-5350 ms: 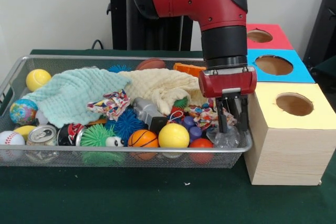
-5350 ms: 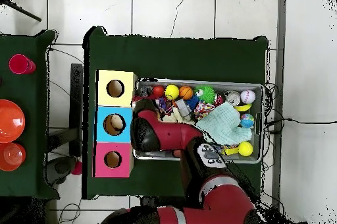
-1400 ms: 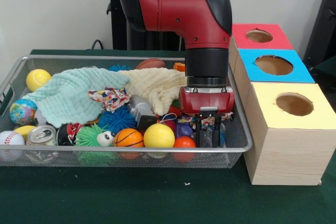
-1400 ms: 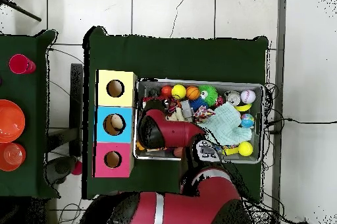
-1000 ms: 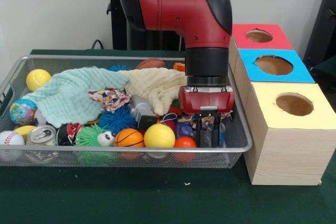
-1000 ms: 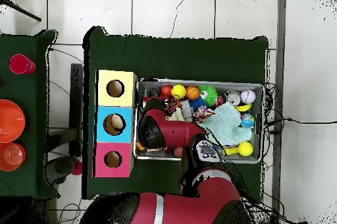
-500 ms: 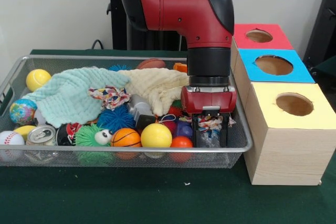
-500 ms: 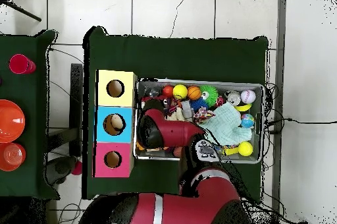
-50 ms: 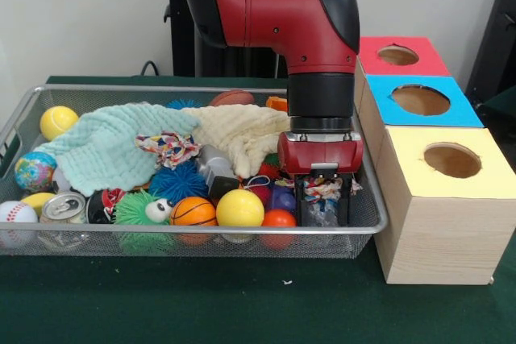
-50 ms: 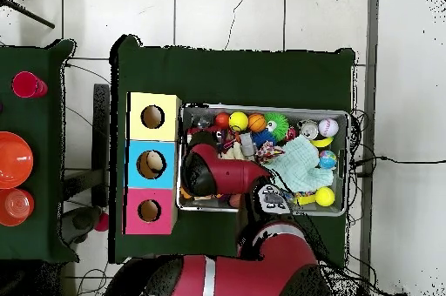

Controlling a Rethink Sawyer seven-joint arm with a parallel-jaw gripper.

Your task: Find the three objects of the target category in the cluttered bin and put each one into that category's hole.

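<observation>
**Gripper down in the bin's corner, fingers around something clear and crinkled**

From my seat, much is masked. In the overhead view the red and black arm (image 10: 228,179) covers the gripper and most of that end of the wire mesh bin (image 10: 264,110), so I read the grasp from the front view alone. There the gripper (image 9: 323,205) stands low in the bin's corner nearest the yellow-topped wooden box (image 9: 447,168). Something clear and crinkled lies between its dark fingers (image 9: 343,204), which stand apart on either side of it; I cannot tell whether they press on it. It is too indistinct to name; a multicoloured knotted rope toy lies behind it. A second patterned rope toy (image 9: 167,149) lies on the mint green knitted cloth (image 9: 109,144), and a cream cloth (image 9: 243,133) hides whatever is under it.

Compared with five seconds ago, the gripper has shifted away from the bin's end wall, and the yellow ball (image 9: 239,208) and small basketball (image 9: 192,211) have slid sideways. Over the last half second nothing has moved.
</observation>
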